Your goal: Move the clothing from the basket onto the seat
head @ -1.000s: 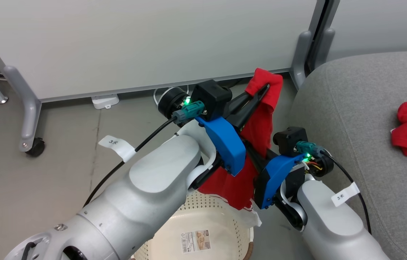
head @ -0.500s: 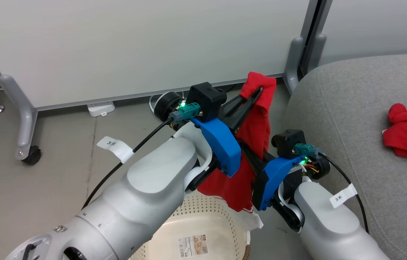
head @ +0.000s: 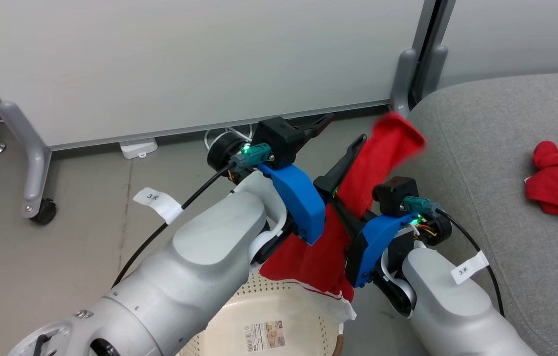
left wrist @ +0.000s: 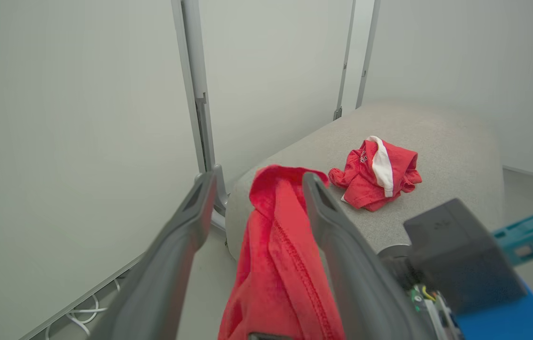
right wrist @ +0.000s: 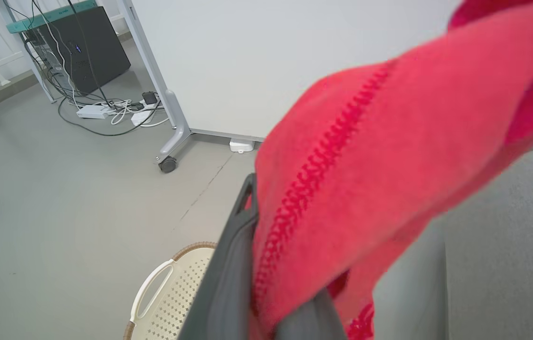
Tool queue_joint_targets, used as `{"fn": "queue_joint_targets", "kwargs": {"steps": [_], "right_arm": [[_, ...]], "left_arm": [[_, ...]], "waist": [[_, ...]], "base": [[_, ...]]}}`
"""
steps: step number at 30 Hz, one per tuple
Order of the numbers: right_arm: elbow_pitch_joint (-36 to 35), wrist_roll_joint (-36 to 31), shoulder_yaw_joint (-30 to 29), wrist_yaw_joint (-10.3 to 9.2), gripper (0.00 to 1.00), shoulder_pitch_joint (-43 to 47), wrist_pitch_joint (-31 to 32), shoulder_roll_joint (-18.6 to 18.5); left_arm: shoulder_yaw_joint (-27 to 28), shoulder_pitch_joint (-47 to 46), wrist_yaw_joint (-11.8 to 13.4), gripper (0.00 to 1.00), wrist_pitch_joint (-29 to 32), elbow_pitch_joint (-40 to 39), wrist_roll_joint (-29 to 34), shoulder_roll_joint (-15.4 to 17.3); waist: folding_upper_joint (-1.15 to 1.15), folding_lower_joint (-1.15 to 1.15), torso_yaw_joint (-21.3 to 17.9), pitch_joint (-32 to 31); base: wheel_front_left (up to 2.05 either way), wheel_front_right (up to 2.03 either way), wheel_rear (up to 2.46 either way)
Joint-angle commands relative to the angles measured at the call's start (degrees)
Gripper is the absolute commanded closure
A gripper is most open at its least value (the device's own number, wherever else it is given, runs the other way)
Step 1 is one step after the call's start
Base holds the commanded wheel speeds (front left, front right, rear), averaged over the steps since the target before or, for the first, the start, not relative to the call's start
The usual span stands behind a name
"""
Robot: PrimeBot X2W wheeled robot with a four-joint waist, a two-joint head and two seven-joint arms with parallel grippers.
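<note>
Left jaws wide, right on garment

both arms reach forward, side by side, the left crossing in front of the right. the left forearm fills the lower left, and its blue wrist housing leads to the left end effector, whose two dark fingers stand spread wide apart. the right forearm rises at the lower right. the right end effector is closed, pinching a red garment that passes between the left one's parted fingers.
</note>
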Motion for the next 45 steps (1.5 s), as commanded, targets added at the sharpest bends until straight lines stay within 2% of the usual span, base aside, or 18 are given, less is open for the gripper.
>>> {"fn": "queue_joint_targets", "kwargs": {"steps": [1, 5, 11, 17, 23, 28, 34, 39, 45], "right_arm": [[0.20, 0.17, 0.15, 0.03, 1.00, -1.09, -0.42, 0.01], [1.00, 0.46, 0.21, 0.03, 1.00, -1.23, -0.93, 0.01], [1.59, 0.64, -0.27, 0.03, 1.00, -1.19, -1.91, 0.01], [1.60, -0.09, -1.14, 0.03, 1.00, -1.12, -2.73, 0.03], [-0.21, -0.93, -1.75, 0.03, 1.00, -0.06, -3.64, -0.47], [-2.61, -1.52, -1.46, 0.03, 1.00, 1.70, -3.29, -1.60], [-5.54, -2.17, -2.77, 0.03, 1.00, 3.32, -2.45, -3.01], [-7.68, -3.27, -4.44, 0.03, 1.00, 4.61, -1.64, -3.00], [-10.28, -4.50, -5.78, 0.03, 1.00, 5.38, -0.57, -2.57]], "left_arm": [[-0.13, -0.48, -0.02, 0.00, -0.19, 0.27, -0.34, 0.03], [1.05, 0.53, -0.02, 0.00, -0.23, 0.72, -1.12, 0.67], [6.71, 5.23, 0.96, 0.00, -0.27, -1.93, 0.47, 3.80], [15.07, 14.06, 2.43, 0.00, -0.28, -7.75, 5.70, 7.87], [25.46, 24.86, 3.07, 0.00, -0.29, -16.02, 13.16, 10.08], [33.11, 33.97, 2.36, 0.00, -0.28, -22.42, 19.85, 11.07], [39.52, 42.56, 1.24, 0.00, -0.29, -27.92, 26.03, 11.65], [44.17, 47.11, 0.71, 0.00, -0.29, -31.19, 29.13, 10.64], [46.99, 48.94, 0.22, 0.00, -0.29, -32.56, 31.44, 9.39]], "waist": [[0.00, 0.00, 0.06, -0.01], [0.00, 0.00, 0.19, -0.13], [0.00, 0.00, 0.20, -0.01], [0.00, 0.00, 0.29, 0.34], [0.00, 0.00, 0.16, 0.22], [0.00, 0.00, -0.42, 0.15], [0.00, 0.00, -1.88, 0.49], [0.00, 0.00, -3.74, 0.90], [0.00, 0.00, -7.71, 1.66]], "base": [[0.00, 0.00, 0.00], [0.00, 0.00, 0.00], [0.00, 0.00, 0.00], [0.00, 0.00, 0.00], [0.00, 0.00, 0.00], [0.00, 0.00, 0.00], [0.00, 0.00, 0.00], [0.00, 0.00, 0.00], [0.00, 0.00, 0.00]]}}
